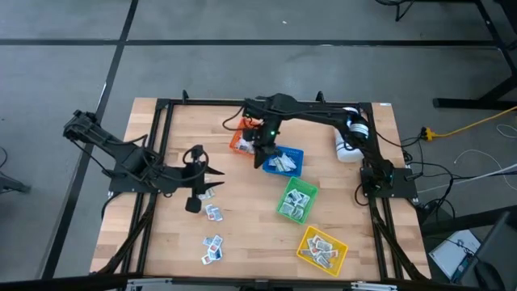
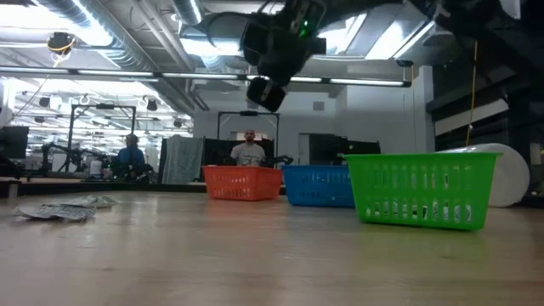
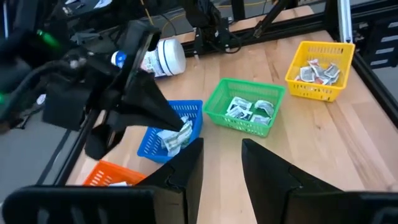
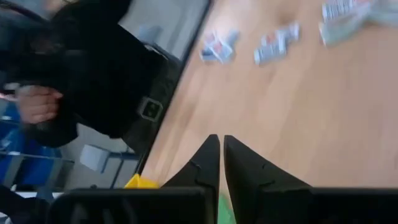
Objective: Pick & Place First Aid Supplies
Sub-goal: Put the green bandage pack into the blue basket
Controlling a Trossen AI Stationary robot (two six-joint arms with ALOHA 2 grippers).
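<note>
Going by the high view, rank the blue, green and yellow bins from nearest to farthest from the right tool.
1. Blue bin: beside the right tool.
2. Green bin: farther toward the table's front.
3. Yellow bin: near the front edge.

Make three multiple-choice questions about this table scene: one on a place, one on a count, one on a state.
1. Where does the right gripper hover?
A. over the yellow bin
B. by the blue bin
C. over the loose packets

2. How many coloured bins stand on the table?
A. two
B. three
C. four

3. How do the right gripper's fingers stand?
A. shut
B. wide open
C. shut on a bin

Answers: 1 B, the high view shows it at the blue bin's edge. 2 C, orange, blue, green and yellow bins. 3 A, the right wrist view shows the fingers nearly touching, nothing between them.
</note>
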